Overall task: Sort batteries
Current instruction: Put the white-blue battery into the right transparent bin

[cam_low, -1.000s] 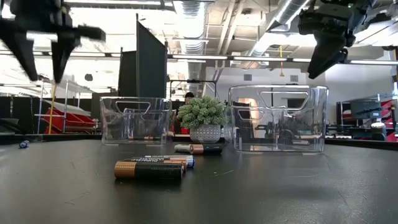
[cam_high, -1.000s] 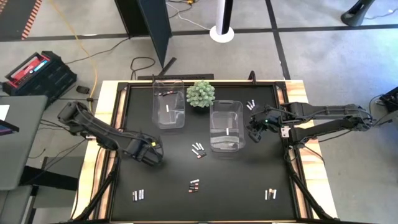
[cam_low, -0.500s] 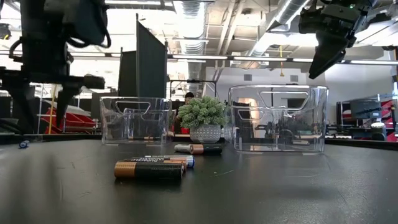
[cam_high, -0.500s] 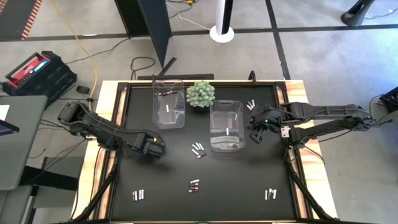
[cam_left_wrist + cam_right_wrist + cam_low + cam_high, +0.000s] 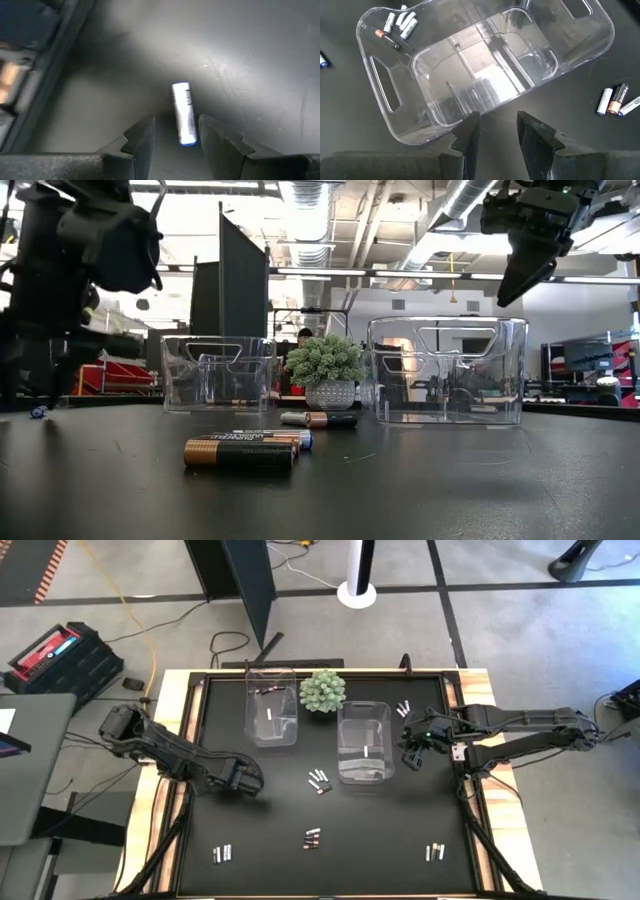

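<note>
The left gripper (image 5: pixel 175 142) – fingers parted, holding nothing – sits low at the table's (image 5: pixel 390 840) nine-o'clock side, a pale battery (image 5: pixel 183 114) lying dead ahead between them, its long axis along their reach.

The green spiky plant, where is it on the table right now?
In the high view the green spiky plant sits near the table's far edge, between the two clear bins: one on its left, the other on its right and nearer.
</note>
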